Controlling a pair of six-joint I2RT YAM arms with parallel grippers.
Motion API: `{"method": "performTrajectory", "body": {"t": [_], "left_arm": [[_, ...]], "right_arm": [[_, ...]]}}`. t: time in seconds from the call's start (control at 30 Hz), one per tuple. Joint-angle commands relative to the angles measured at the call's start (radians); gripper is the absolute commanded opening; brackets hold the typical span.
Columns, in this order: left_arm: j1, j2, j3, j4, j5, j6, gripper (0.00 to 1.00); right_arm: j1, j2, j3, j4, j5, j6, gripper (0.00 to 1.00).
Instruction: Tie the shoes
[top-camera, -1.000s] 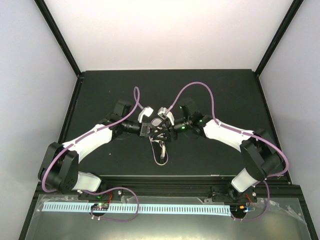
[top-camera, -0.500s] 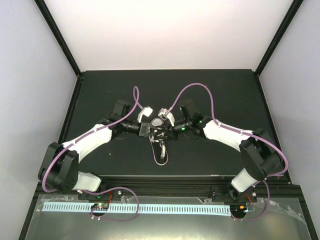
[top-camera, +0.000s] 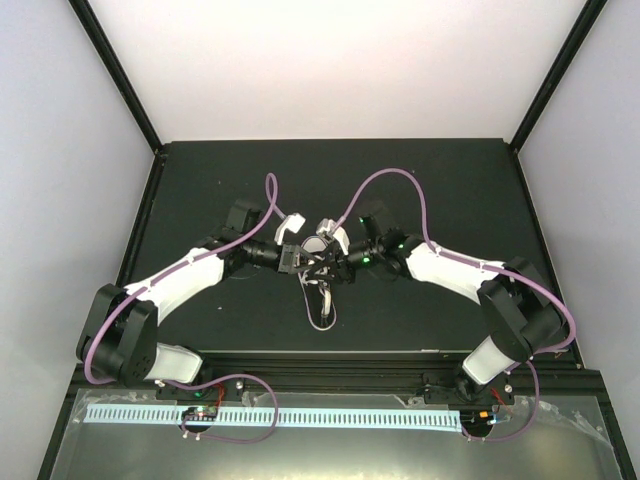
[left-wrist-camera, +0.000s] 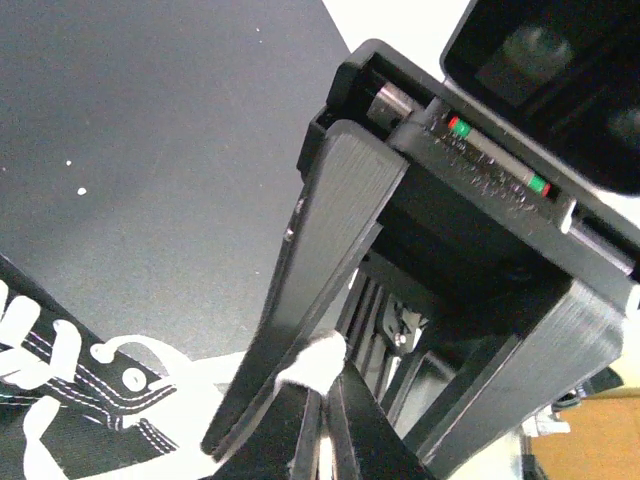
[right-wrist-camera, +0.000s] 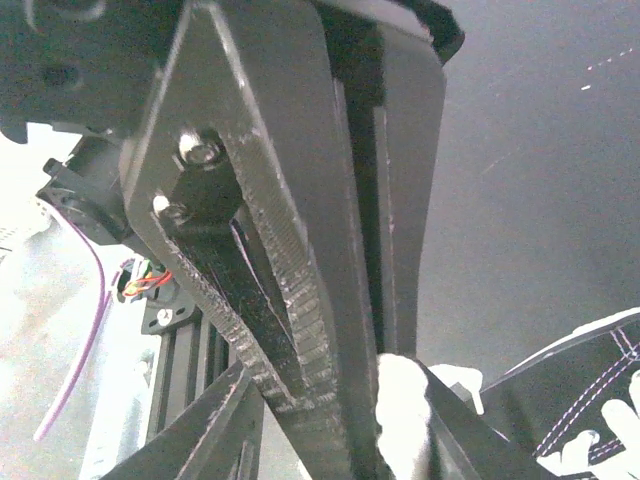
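The black sneaker (top-camera: 321, 295) lies on the mat in the middle, mostly covered by both grippers, with white laces trailing toward the near edge. It also shows in the left wrist view (left-wrist-camera: 70, 400) and in the right wrist view (right-wrist-camera: 585, 400). My left gripper is shut on a white lace (right-wrist-camera: 400, 415) (left-wrist-camera: 315, 365) just above the shoe. My right gripper is open. Its fingers (left-wrist-camera: 320, 270) straddle the left gripper's tips, and one finger touches the lace.
The black mat (top-camera: 200, 180) covers the table between white walls. An aluminium rail (top-camera: 280, 415) runs along the near edge. Purple cables (top-camera: 400, 172) arc over both wrists.
The right gripper has moved slightly left, its open fingers closer around the left gripper. The left arm and the shoe have barely moved.
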Motion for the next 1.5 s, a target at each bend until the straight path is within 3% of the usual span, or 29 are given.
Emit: {"method": "performTrajectory", "body": {"t": [0.0,0.17,0.5,0.63,0.93,1.1,1.23,1.47], "left_arm": [[0.004,0.013,0.062,0.037,-0.001,-0.062,0.03],[0.004,0.025,0.064,0.035,0.003,-0.076,0.03],[0.014,0.025,0.064,0.022,0.008,-0.061,0.03],[0.022,0.026,0.065,0.007,0.014,-0.045,0.08],[0.056,-0.017,0.105,-0.185,-0.105,0.107,0.6],[0.061,-0.12,0.099,-0.279,-0.34,0.174,0.8],[0.027,-0.259,0.015,-0.191,-0.519,0.171,0.76],[-0.1,-0.447,-0.304,0.283,-0.51,0.124,0.46]], "right_arm": [[0.021,-0.01,-0.028,0.018,0.049,-0.015,0.4],[0.027,-0.012,-0.042,0.037,0.068,-0.016,0.39],[0.028,-0.05,-0.081,0.107,0.155,0.021,0.03],[0.027,-0.065,-0.099,0.142,0.162,0.045,0.02],[0.025,-0.071,-0.097,0.128,0.154,0.066,0.02],[0.021,-0.073,-0.095,0.119,0.159,0.078,0.02],[0.018,-0.072,-0.088,0.12,0.146,0.102,0.02],[0.008,-0.077,-0.071,0.1,0.146,0.144,0.02]]}}
